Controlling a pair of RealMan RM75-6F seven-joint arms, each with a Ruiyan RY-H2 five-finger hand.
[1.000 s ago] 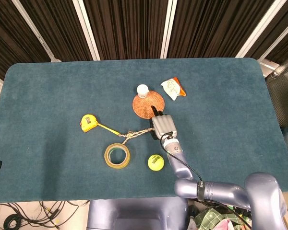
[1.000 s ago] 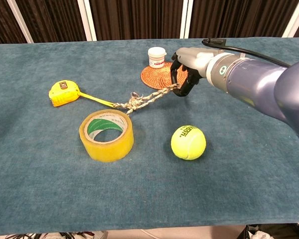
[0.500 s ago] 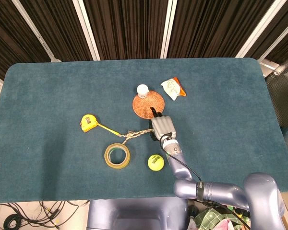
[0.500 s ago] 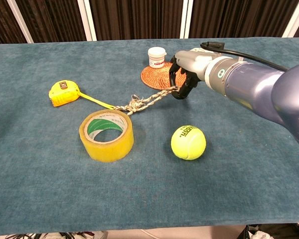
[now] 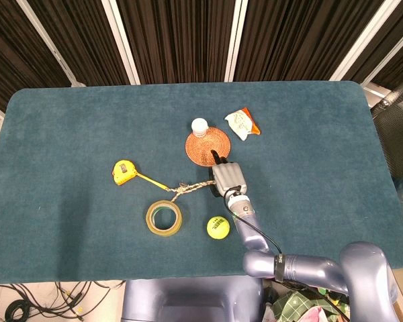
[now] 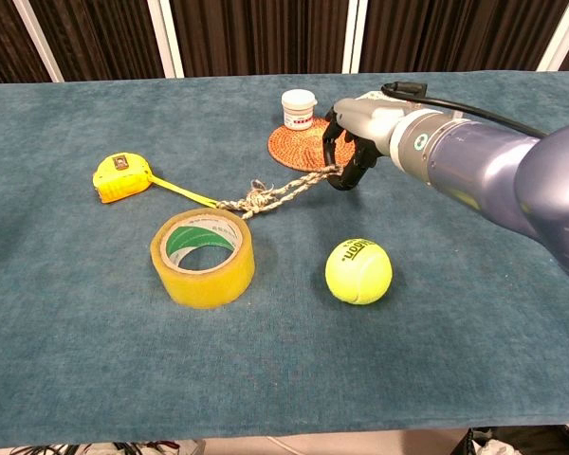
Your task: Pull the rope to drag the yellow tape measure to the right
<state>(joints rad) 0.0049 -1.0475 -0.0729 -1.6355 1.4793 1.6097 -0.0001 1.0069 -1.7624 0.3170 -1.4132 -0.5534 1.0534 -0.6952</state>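
Note:
A yellow tape measure [image 5: 123,172] [image 6: 120,177] lies left of centre with its yellow blade pulled out to the right. The blade's end is tied to a braided rope [image 5: 192,188] [image 6: 280,192] that runs right, knotted near the tape roll. My right hand [image 5: 226,178] [image 6: 353,145] grips the rope's right end beside the woven coaster, fingers curled around it. The left hand just shows at the left edge of the head view.
A roll of clear yellow tape [image 5: 164,218] [image 6: 203,257] lies just below the rope's knot. A tennis ball [image 5: 217,227] [image 6: 358,270] sits below my hand. Behind it are an orange woven coaster [image 5: 204,144] [image 6: 298,140], a white jar [image 5: 199,126] [image 6: 299,103] and a snack packet [image 5: 242,123].
My right hand has stayed almost in place on the rope. Tape measure, rope knot and other objects have not visibly moved.

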